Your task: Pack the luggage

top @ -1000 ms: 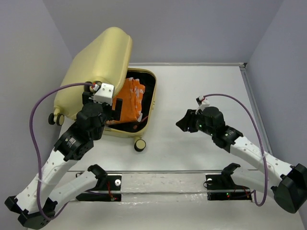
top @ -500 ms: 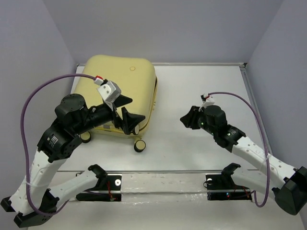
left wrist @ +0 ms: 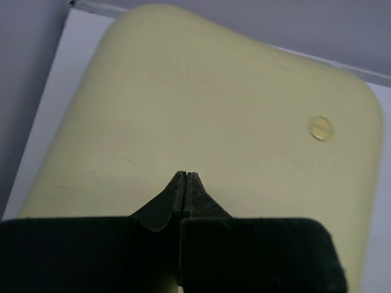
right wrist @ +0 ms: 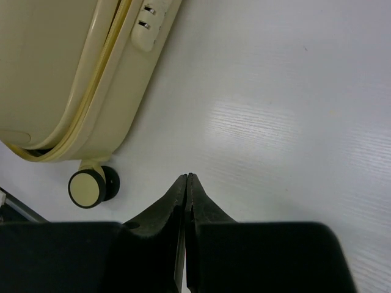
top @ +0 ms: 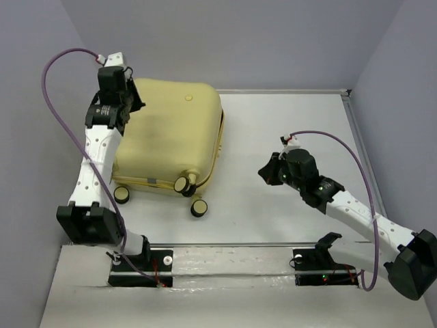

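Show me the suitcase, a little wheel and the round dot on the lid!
suitcase [top: 171, 130], top external view, middle of lid.
wheel [right wrist: 85, 187], right wrist view, cream face.
round dot [left wrist: 320, 128], left wrist view, its centre.

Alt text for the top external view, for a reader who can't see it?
A pale yellow suitcase lies closed on the white table, wheels at its near end. The left hand, shut, is over its far left corner; the right hand, shut, is over bare table to its right.

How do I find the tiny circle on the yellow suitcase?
The big pale yellow suitcase lies shut on the white table. Near its lid's far edge sits the tiny circle. It is flat and yellow; the wheels at the near edge are cream and black.
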You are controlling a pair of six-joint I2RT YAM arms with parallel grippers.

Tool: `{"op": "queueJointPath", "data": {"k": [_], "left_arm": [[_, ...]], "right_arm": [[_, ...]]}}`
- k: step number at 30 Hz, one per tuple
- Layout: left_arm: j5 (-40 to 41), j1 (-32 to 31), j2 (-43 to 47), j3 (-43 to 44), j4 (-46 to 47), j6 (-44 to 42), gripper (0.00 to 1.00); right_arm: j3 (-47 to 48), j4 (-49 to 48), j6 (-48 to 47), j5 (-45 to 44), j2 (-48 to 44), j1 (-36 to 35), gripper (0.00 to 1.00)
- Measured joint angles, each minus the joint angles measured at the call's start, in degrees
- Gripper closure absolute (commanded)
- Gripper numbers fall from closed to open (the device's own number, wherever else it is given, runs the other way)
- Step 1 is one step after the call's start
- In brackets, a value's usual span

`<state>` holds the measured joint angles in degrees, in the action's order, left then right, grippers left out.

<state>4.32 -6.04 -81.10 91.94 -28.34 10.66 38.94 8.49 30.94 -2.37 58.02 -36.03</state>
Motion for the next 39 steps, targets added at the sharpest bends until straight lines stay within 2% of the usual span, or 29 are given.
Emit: {"op": "queueJointPath", "data": {"k": [4,8,13,22,32,35,39], "left_arm": [[2.71,10.10,-8.92,5.25,-0.66,1.92,0.94],[6.40,15.12,-15.06,9.68,-0.85,2.56,0.94],[10.78,18.49,-22.69,15.02,-1.05,1.64,0.94],[15.30,19.58,-33.62,14.95,-1.86,-0.37,0.94],[14.75,19.80,-33.83,3.74,7.72,-0.48,0.94],[11.08,18.78,-32.81,-3.10,11.13,0.85,0.94],[7.78,16.76,-26.84,-11.96,15.41,2.49,0.94]], "right_arm": [[0.00,-0.26,-0.92,0.94,0.17,0.00,0.93],[0.00,-0.46,-1.77,1.81,0.46,0.00,0.93],[0.00,-1.11,-2.95,2.95,0.48,0.00,0.93],[0.00,-2.05,-5.09,3.21,0.57,0.00,0.93],[0.55,-3.87,-5.77,-1.64,6.45,0.00,0.93],[3.37,-3.82,-6.29,-4.42,10.12,0.50,0.93],[8.11,-3.85,-6.99,-5.70,14.67,3.26,0.93]]}}
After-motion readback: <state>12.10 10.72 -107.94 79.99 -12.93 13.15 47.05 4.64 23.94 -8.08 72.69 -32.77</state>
